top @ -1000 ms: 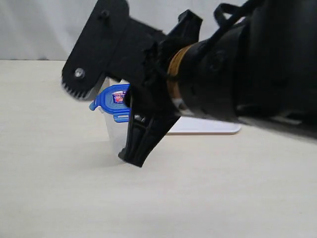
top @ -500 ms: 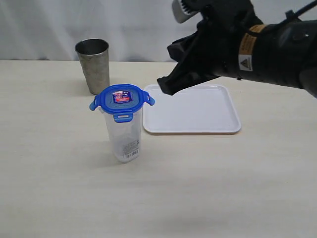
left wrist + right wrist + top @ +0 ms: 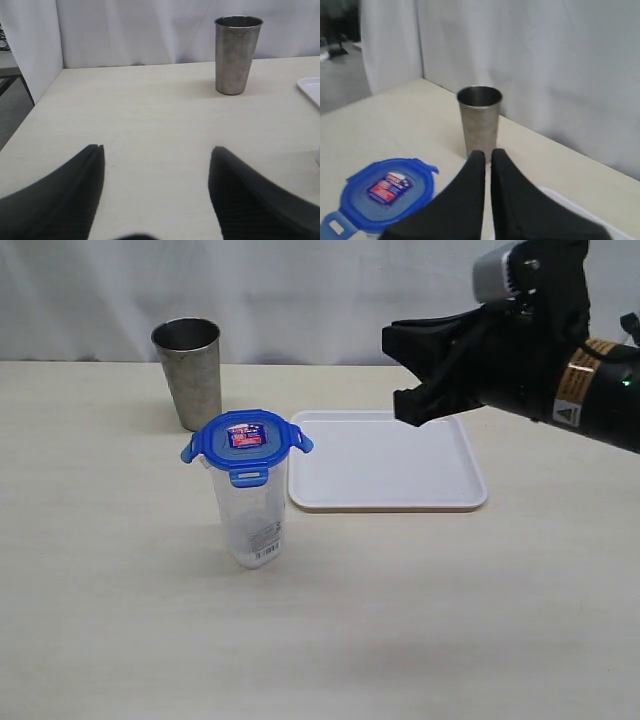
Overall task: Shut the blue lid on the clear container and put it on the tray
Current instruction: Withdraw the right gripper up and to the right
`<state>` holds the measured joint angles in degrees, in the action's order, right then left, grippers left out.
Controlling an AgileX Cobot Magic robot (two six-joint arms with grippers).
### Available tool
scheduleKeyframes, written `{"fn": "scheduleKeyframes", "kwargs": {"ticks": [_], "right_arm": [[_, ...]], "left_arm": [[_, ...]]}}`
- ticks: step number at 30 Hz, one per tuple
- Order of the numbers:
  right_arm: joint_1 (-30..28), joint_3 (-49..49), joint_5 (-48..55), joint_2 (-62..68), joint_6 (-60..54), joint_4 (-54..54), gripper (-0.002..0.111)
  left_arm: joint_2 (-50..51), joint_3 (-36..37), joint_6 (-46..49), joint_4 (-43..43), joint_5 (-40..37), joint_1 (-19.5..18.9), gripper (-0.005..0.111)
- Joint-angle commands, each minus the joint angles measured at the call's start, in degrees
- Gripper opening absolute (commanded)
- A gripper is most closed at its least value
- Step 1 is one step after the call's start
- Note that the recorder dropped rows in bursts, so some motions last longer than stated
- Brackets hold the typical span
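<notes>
The clear container [image 3: 252,520] stands upright on the table, left of the tray [image 3: 440,480]. The blue lid [image 3: 245,438] sits on top of it, its flaps sticking out at the sides. The lid also shows in the right wrist view as the blue lid [image 3: 385,192]. My right arm [image 3: 530,360] hangs over the tray's far right part, apart from the container. My right gripper [image 3: 487,152] is shut with nothing between its fingers. My left gripper [image 3: 155,150] is open over bare table and holds nothing; it does not show in the exterior view.
A grey metal tumbler [image 3: 188,370] stands behind and left of the container, also seen as the tumbler [image 3: 237,55]. The tray is bare. A white curtain backs the table. The table's left edge [image 3: 30,107] drops off beside a white wall.
My right arm has pulled back from the container, to the right, and its jaws have shut. The lid stays on the container. The left gripper has not moved.
</notes>
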<state>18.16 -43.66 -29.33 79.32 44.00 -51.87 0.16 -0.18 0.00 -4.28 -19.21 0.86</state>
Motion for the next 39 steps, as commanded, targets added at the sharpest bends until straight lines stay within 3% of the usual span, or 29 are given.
{"fn": "scheduleKeyframes", "kwargs": {"ticks": [1, 5, 9, 12, 15, 18, 25, 28, 32, 39], "right_arm": [[-13.44, -1.67, -26.27, 4.71, 16.04, -18.22, 0.004], [-20.58, -2.31, -32.71, 7.63, 17.09, -23.66, 0.004], [-21.37, -2.31, -34.9, 8.5, 13.87, -28.53, 0.004], [-21.37, -2.31, -39.44, 8.73, 9.58, -26.69, 0.004], [-21.37, -2.31, -38.14, 8.17, 6.51, -24.63, 0.004], [-21.37, -2.31, -30.32, 7.65, 7.39, -22.42, 0.004], [-21.37, -2.31, -20.14, 7.65, 7.83, -22.52, 0.004], [-21.37, -2.31, -22.36, 7.65, 8.25, -23.66, 0.004], [-21.37, -2.31, -24.89, 7.65, 9.17, -24.2, 0.004], [-21.37, -2.31, -24.89, 7.65, 10.31, -25.34, 0.004]], "left_arm": [[-0.16, 0.18, 0.0, -0.06, 0.7, -0.06, 0.058], [-0.16, 0.18, 0.0, -0.06, 0.7, -0.06, 0.058], [-0.16, 0.18, 0.39, -0.82, 0.85, -0.06, 0.058], [-0.16, 0.18, 0.49, -6.86, 4.41, -0.06, 0.058], [-0.16, 0.18, -0.36, -3.22, 13.88, -0.06, 0.058], [-0.16, 0.18, -0.36, 2.68, 23.66, -0.06, 0.058], [-0.16, 0.18, -2.17, 2.83, 43.89, -0.06, 0.058], [-0.16, 0.18, -14.55, -2.07, 43.33, -0.06, 0.058], [0.58, 0.18, -26.92, -20.81, 44.47, -0.06, 0.058], [7.94, 0.18, -32.81, -25.26, 52.97, -0.06, 0.058]]}}
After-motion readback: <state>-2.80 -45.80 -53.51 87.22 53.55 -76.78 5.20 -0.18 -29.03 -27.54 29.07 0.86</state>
